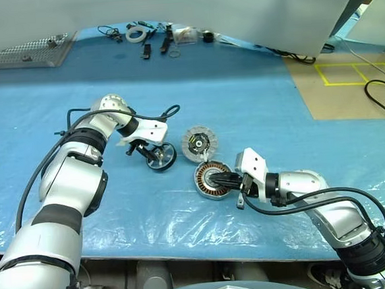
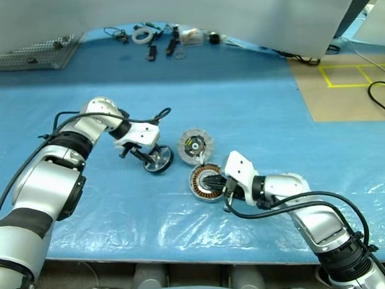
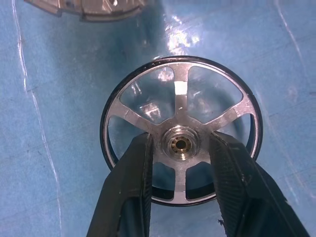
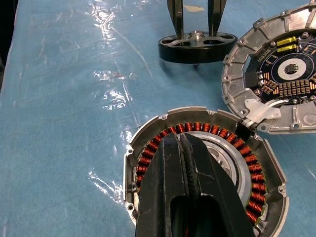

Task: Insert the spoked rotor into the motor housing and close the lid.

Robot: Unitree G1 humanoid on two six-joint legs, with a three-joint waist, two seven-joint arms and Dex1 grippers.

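Your left gripper point(image 3: 180, 148) pinches the spoked rotor point(image 3: 181, 131) by its hub, beside the lid point(image 1: 199, 143). Right jaws, pressed together, rest on the motor housing point(image 4: 207, 168). Insertion and lidding remain.

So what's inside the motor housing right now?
Inside the motor housing: copper windings ringing a silver hub. The shut right gripper covers part; no rotor inside.

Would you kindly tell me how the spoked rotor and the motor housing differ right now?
The spoked rotor has open silver spokes in a black rim; the motor housing holds copper windings. The left gripper straddles the rotor's hub; the shut right gripper rests over the housing. Both are round.
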